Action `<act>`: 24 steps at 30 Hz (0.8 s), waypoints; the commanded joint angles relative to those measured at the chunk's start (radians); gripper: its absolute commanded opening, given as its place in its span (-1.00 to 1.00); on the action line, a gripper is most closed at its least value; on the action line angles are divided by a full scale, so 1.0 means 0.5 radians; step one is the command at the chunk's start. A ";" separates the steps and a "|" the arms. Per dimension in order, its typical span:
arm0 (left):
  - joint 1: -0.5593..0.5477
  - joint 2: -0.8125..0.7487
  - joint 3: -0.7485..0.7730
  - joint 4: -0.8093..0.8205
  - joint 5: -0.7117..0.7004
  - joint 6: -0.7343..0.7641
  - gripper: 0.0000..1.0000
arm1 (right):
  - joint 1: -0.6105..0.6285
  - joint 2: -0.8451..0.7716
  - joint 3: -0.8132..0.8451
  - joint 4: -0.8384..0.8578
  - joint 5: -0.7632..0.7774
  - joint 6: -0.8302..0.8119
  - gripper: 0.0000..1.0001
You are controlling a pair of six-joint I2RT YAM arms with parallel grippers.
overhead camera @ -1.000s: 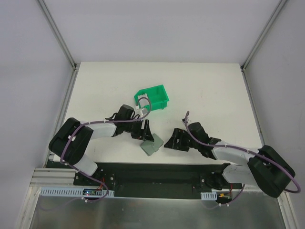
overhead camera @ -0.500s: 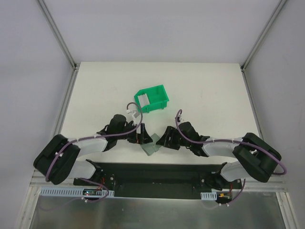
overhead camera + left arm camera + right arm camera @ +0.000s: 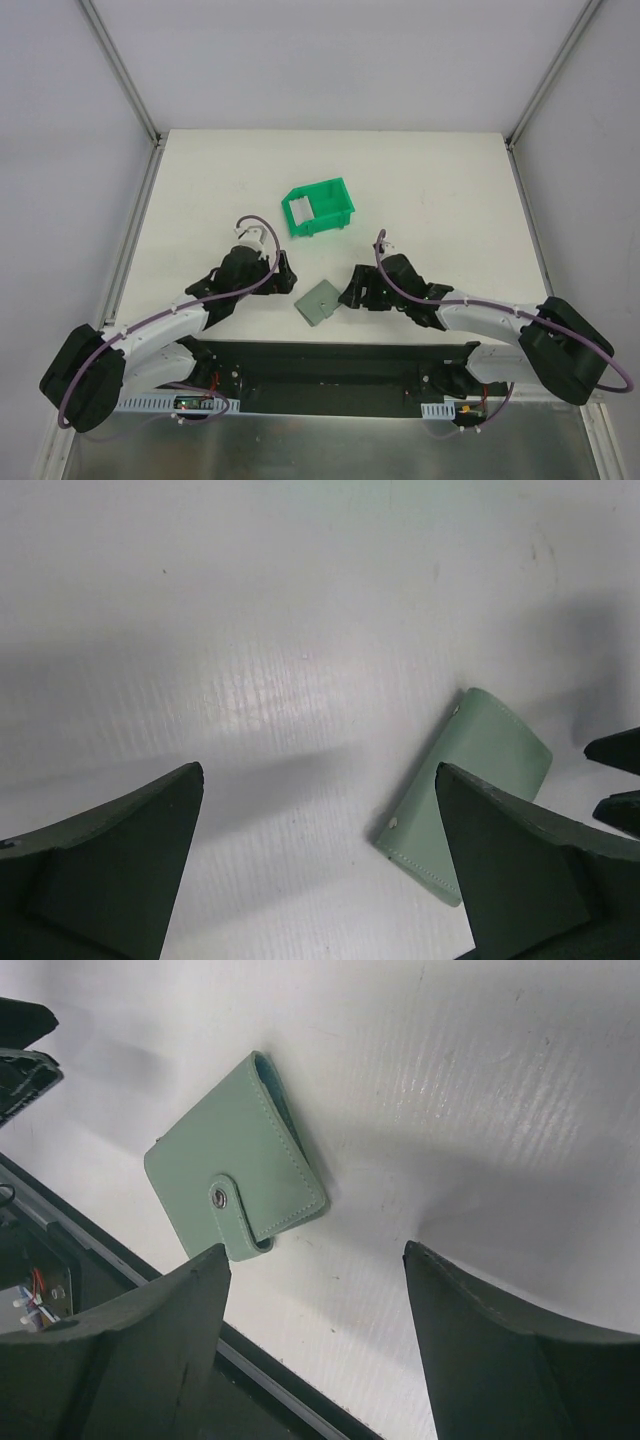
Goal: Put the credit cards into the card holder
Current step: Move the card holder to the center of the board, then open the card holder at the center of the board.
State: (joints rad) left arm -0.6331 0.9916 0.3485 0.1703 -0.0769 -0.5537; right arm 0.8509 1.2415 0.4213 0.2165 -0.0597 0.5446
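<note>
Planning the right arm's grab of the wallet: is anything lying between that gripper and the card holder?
Nothing visible does. The card holder lies closed on the table, with only bare surface between it and the open right gripper. The left gripper is off to its other side.

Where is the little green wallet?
In the top view, the flat grey-green wallet lies closed on the white table, between the left end effector and the right end effector.

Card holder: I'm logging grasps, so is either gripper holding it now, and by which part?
Nothing is held. The card holder lies closed on the table, apart from both the left gripper and the right gripper, whose jaws stand open and empty.
</note>
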 commanded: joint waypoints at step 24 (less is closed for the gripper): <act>0.269 0.765 0.030 0.595 1.727 0.377 0.41 | 0.157 0.247 -0.119 0.521 -0.141 0.420 0.05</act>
State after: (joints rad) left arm -0.5385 1.3304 0.3641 0.3920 0.6739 -0.3740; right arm 0.9180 1.3537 0.3698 0.4297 -0.1383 0.7341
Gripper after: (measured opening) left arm 0.716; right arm 0.537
